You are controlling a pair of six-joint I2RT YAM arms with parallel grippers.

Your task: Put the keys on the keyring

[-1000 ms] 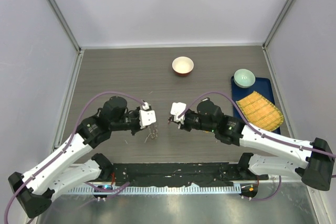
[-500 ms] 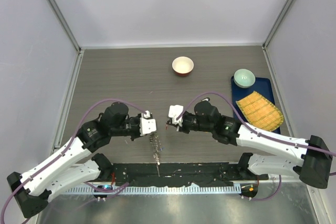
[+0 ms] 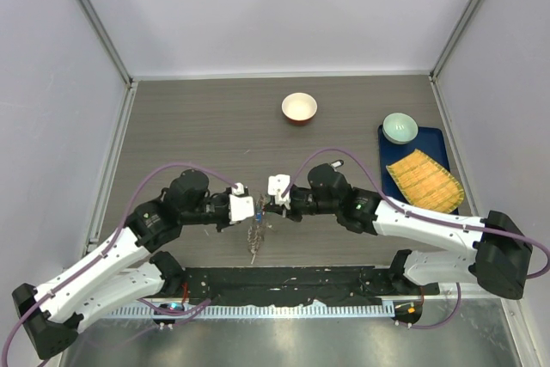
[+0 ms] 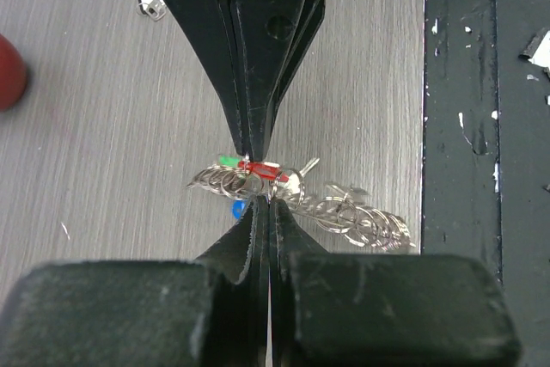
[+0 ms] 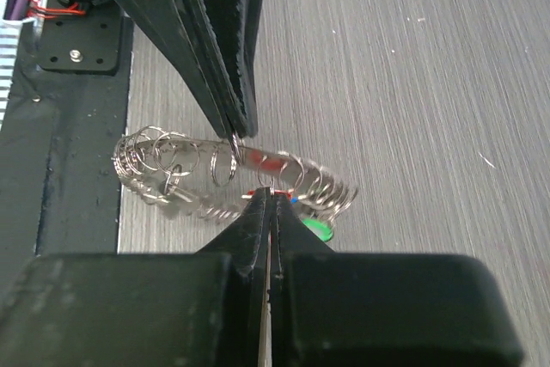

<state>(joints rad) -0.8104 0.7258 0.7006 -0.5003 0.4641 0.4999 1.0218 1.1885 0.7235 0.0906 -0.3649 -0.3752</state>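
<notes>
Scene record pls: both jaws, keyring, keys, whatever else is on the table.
left gripper: jaws shut on the keyring
right gripper: jaws shut at the keyring's edge; key or ring pinched, unclear
keys: red, green, blue heads among the rings
elsewhere: red-and-cream bowl; green bowl and yellow mat on blue tray

Left claw and right claw are pinched closed, tips nearly touching.
</notes>
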